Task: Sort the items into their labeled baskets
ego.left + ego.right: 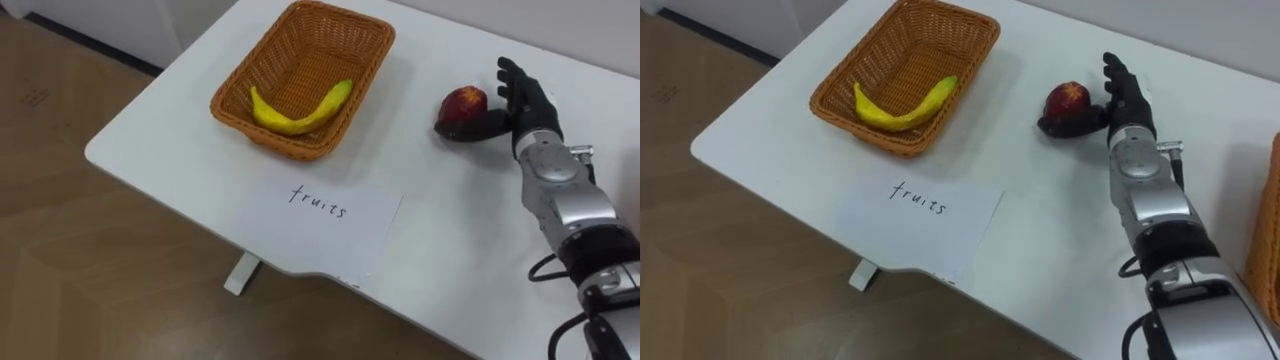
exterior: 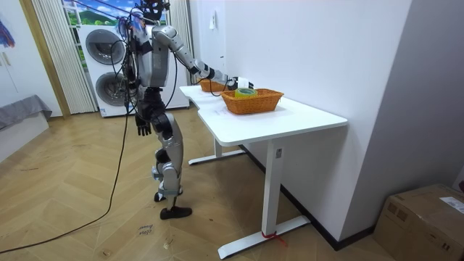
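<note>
Left eye view: the robot's right hand (image 1: 517, 103) rests on the white table (image 1: 450, 240) with a red apple (image 1: 463, 101) just off its palm, the thumb hooked round the fruit's near side and the fingers (image 1: 512, 78) standing straight behind it. Well to the hand's left sits a wicker basket (image 1: 262, 70) holding a single banana (image 1: 300, 113), which lies curved along the basket's near wall. A sheet of paper (image 1: 335, 215) with a handwritten word lies nearer the robot than the hand, just in front of that basket. Room view: the robot stands upright at the table's end, the right arm stretched out over the tabletop and the left hand (image 2: 143, 125) hanging by its thigh, its grasp too small to tell. A second wicker basket (image 2: 252, 101) stands on the table just beside the outstretched hand, on the room view's right, holding something green and pale that is too small to identify. Right eye view: the apple is against the thumb of the same open hand, apart from the banana's basket on the hand's left, while the second basket's rim shows at the hand's right, its inside out of sight.
</note>
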